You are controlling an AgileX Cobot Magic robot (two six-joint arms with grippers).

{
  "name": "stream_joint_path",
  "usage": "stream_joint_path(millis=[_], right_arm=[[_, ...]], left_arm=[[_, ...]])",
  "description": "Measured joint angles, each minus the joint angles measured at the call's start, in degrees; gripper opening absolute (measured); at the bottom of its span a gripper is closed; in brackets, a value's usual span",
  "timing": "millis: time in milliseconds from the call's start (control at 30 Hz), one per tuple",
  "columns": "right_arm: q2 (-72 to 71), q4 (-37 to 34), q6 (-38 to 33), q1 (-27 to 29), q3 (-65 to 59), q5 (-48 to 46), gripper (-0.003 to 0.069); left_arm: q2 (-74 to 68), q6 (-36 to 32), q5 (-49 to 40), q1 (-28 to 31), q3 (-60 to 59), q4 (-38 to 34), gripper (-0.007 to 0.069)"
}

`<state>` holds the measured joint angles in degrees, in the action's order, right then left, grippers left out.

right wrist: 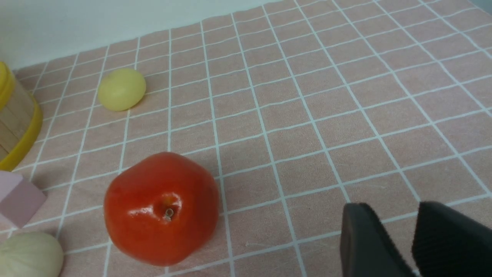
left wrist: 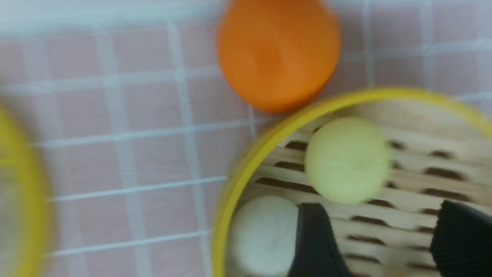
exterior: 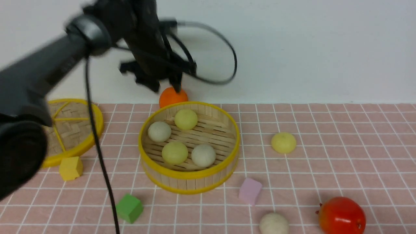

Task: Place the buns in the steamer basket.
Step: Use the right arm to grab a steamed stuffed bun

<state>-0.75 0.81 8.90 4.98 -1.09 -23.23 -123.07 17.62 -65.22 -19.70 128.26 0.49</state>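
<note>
We locate the steamer basket (exterior: 190, 182) near the centre of the table (exterior: 341, 169). It contains four buns (exterior: 175, 152): two pale yellow, two off-white. One yellow bun (exterior: 283, 142) lies on the table to its right, and one off-white bun (exterior: 274, 223) sits at the front edge. The left gripper (exterior: 165, 88) hangs over the basket's far rim, jaws wide and empty. The right gripper (right wrist: 413, 242) shows a narrow gap, gripping nothing, near the tomato (right wrist: 161, 207).
</note>
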Motion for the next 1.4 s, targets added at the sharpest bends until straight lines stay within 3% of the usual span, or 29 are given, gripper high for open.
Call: stream_joint_path(millis=[100, 200, 367, 400, 467, 600, 667, 733, 967, 1133, 1400], right_arm=[[0.0, 0.0, 0.0, 0.0, 0.0, 0.0, 0.0239], [0.0, 0.0, 0.0, 0.0, 0.0, 0.0, 0.0239], [0.0, 0.0, 0.0, 0.0, 0.0, 0.0, 0.0239], [0.0, 0.0, 0.0, 0.0, 0.0, 0.0, 0.0239], [0.0, 0.0, 0.0, 0.0, 0.0, 0.0, 0.0239], [0.0, 0.0, 0.0, 0.0, 0.0, 0.0, 0.0239], [0.0, 0.0, 0.0, 0.0, 0.0, 0.0, 0.0239], [0.0, 0.0, 0.0, 0.0, 0.0, 0.0, 0.0239], [0.0, 0.0, 0.0, 0.0, 0.0, 0.0, 0.0239], [0.0, 0.0, 0.0, 0.0, 0.0, 0.0, 0.0239], [0.0, -0.05, 0.0, 0.0, 0.0, 0.0, 0.0239]], left_arm=[[9.21, 0.66, -3.96, 0.0, 0.85, 2.83, 0.0421], [16.57, 0.66, -4.93, 0.0, 0.84, 3.96, 0.0336], [31.72, 0.85, -4.93, 0.0, -6.27, 4.26, 0.0126], [36.62, 0.92, -4.93, 0.0, -10.25, 3.88, 0.0053], [40.27, 1.08, -4.93, 0.0, -13.57, 3.47, 0.0013], [60.12, 2.53, -4.78, 0.0, -36.45, 0.75, 0.0013], [64.3, 2.83, -4.17, 0.0, -42.14, -0.14, 0.0013], [75.26, 3.08, 0.34, 0.0, -57.54, -2.78, 0.0013], [102.88, 8.69, 16.95, 0.0, -90.89, -8.28, 0.0013], [112.73, 10.5, 18.41, 0.0, -100.51, -7.39, 0.0013], [113.23, 10.55, 19.82, 0.0, -101.3, -6.08, 0.0013]])
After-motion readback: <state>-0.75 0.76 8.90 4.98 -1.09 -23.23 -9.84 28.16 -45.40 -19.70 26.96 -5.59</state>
